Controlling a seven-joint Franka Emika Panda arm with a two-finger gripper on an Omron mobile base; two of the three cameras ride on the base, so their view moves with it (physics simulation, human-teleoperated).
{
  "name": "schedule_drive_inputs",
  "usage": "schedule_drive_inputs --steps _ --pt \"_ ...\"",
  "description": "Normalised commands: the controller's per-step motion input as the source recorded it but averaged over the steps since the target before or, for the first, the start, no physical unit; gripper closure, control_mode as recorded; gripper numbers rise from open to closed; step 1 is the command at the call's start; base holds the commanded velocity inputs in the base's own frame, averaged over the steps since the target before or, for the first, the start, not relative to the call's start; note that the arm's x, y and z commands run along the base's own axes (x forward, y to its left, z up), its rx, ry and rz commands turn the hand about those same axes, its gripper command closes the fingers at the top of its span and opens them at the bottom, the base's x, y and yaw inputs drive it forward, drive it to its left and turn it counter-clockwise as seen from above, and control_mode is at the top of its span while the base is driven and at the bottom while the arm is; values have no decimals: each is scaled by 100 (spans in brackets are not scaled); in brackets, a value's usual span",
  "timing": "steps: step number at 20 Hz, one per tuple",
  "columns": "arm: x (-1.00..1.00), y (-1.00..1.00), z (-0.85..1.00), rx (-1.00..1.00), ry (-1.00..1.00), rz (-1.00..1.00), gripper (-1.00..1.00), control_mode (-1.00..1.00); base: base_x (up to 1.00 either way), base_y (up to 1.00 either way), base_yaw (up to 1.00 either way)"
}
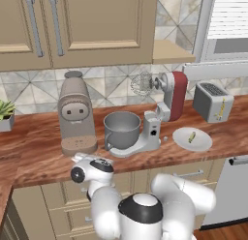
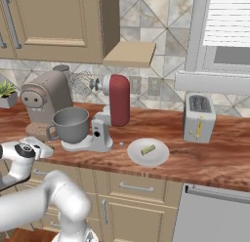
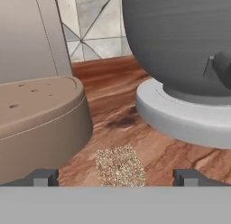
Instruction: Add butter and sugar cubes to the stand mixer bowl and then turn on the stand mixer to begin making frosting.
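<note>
Wide-open, empty pincer (image 3: 115, 177) low over speckled brown sugar cube (image 3: 119, 166), just beside round grey metal stand mixer bowl (image 1: 121, 128); nothing added yet.

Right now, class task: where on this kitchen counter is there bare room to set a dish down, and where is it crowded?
Free: the wood between the plant pot and the coffee machine, and the front strip between the white plate and the toaster. Crowded: the coffee machine, stand mixer bowl and stand mixer stand close together, where the open claw hovers over a speckled cube.
</note>
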Motion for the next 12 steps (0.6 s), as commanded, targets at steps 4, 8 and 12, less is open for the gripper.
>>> schedule_drive_inputs --steps 4,8,12 --pt "20 0 -16 -2 0 0 -100 -100 0 0 0" --pt "16 0 -19 -3 0 0 100 -100 0 0 0" --pt "9 0 -23 -3 0 0 100 -100 0 0 0"
